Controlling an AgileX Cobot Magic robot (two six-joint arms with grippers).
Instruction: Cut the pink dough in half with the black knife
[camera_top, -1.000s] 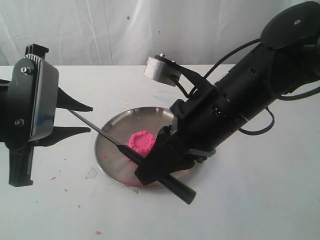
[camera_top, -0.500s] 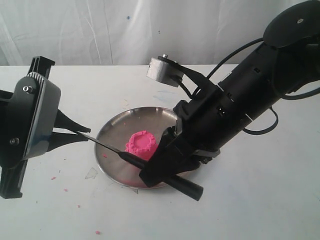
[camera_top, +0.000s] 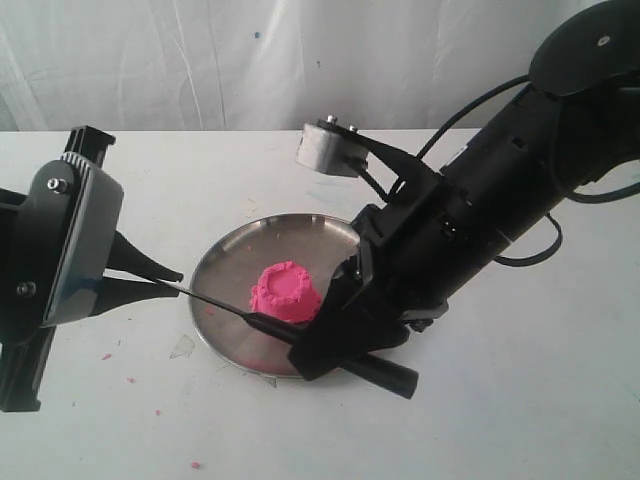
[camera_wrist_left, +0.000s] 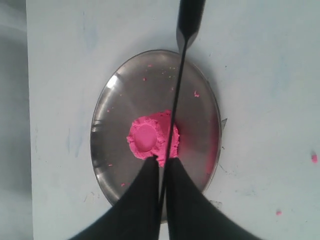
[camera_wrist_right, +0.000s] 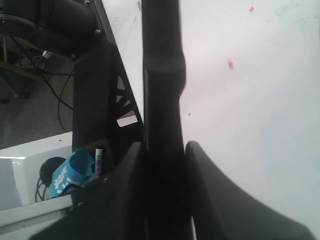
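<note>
1. I see the pink dough (camera_top: 284, 290) as one cup-shaped mound with a ridged rim, sitting near the middle of the steel plate (camera_top: 230, 262) on the white table (camera_top: 520, 400).
2. My right gripper (camera_top: 335, 335) is clamped on the handle of the black knife (camera_top: 300, 335). In the right wrist view the handle (camera_wrist_right: 162, 100) runs straight between the two fingers (camera_wrist_right: 220, 200), which press against it on both sides.
3. The knife lies nearly flat and high over the plate, with its blade passing above the dough on the near side and its tip reaching out past the plate rim.
4. My left gripper (camera_top: 165, 280) has its fingers drawn narrow, pinched around the blade near the tip; the left wrist view shows the thin blade (camera_wrist_left: 175, 100) running between the fingertips (camera_wrist_left: 145, 185) and across the edge of the dough (camera_wrist_left: 150, 137).
5. Small pink crumbs (camera_top: 107, 356) dot the table.
</note>
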